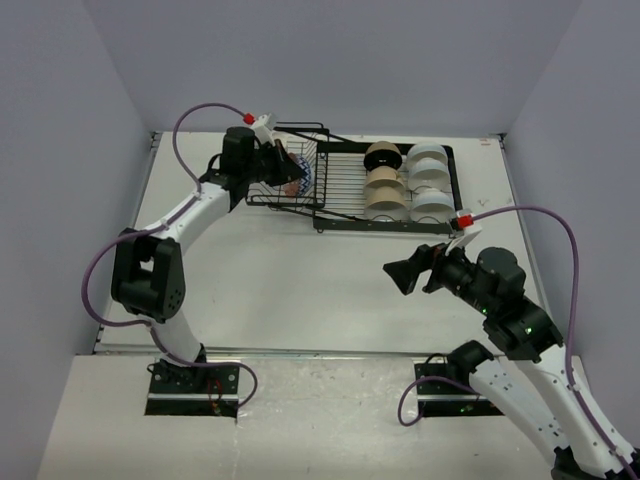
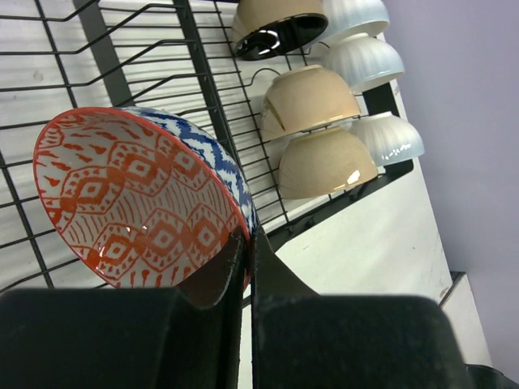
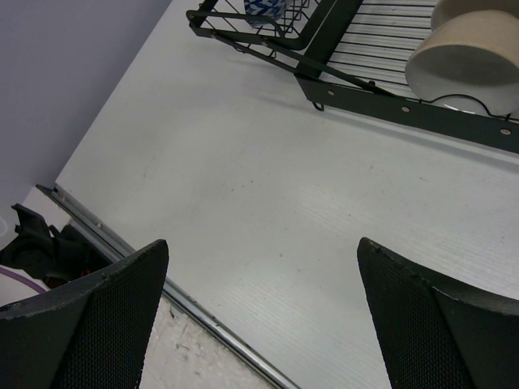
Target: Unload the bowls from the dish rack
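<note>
White table (image 1: 300, 300) is walled in by pale lilac panels, and everything is carried on it. At the left, the left fingers (image 2: 280, 279) are clenched on the rim of a red-and-blue net-patterned ceramic bowl (image 2: 138, 194), one finger inside and one outside. That bowl is tipped on its side in the smaller raised basket of the black wire dish rack (image 1: 335, 222). Further right, in the longer tined section, three beige glazed bowls (image 1: 385, 190) are stood on edge, and beside them three ribbed white bowls (image 1: 431, 180). At the far right, the right fingers (image 3: 105, 312) are spread wide with nothing held, over bare table near the rack's front rail.

The bowls are judged stiff, fairly weighty, slick with glaze and easily chipped. A pinch across the rim is best, with a lift clear of the wires. No brand, label or writing can be read.
</note>
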`<state>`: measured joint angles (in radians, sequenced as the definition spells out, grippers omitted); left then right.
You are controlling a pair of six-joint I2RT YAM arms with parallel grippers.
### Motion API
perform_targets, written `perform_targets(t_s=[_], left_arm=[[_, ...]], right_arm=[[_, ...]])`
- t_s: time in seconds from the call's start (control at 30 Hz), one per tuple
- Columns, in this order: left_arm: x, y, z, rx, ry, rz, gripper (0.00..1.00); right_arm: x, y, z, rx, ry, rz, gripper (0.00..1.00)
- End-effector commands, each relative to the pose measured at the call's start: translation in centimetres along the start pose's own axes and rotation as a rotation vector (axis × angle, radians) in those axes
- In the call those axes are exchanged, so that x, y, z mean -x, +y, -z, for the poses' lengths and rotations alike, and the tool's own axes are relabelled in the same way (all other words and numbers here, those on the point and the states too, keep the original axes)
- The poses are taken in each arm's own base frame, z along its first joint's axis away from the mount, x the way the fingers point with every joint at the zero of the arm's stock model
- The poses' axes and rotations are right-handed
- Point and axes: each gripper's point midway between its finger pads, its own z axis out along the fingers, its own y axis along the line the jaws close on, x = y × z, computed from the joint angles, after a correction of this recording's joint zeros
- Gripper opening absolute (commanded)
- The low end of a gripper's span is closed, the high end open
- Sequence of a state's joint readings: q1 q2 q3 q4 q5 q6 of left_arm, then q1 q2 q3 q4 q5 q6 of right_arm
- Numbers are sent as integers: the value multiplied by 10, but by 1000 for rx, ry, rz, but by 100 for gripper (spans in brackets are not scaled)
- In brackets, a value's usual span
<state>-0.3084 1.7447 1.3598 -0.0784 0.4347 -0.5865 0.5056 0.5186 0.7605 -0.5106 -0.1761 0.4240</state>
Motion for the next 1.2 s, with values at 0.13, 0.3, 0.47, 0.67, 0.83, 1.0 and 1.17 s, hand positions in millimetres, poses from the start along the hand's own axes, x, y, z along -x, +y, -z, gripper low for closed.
perform_targets(t_s=[0.13,0.3,0.47,0.67,0.83,1.0,1.17], left_arm=[[42,-56,22,-202,-183,-82,0],[62,-76,38,-241,-263,-149,0],[79,-108,50,-274,-339,-249,0],[78,-110,58,-124,-334,-293,0],[78,-90,98,146,-388,-226,0],[41,-99,124,254,-328,-266,0],[-59,-127,105,267,-118,-375,0]], right_arm=[[5,3,6,14,-15,35,99],[5,4,4,16,-16,33,99],[3,3,2,17,-11,26,99],[4,2,2,10,-16,24,99],[5,2,2,8,-20,25,99],[5,-2,1,-13,-21,15,99],[20,-32,12,-219,-91,-53,99]])
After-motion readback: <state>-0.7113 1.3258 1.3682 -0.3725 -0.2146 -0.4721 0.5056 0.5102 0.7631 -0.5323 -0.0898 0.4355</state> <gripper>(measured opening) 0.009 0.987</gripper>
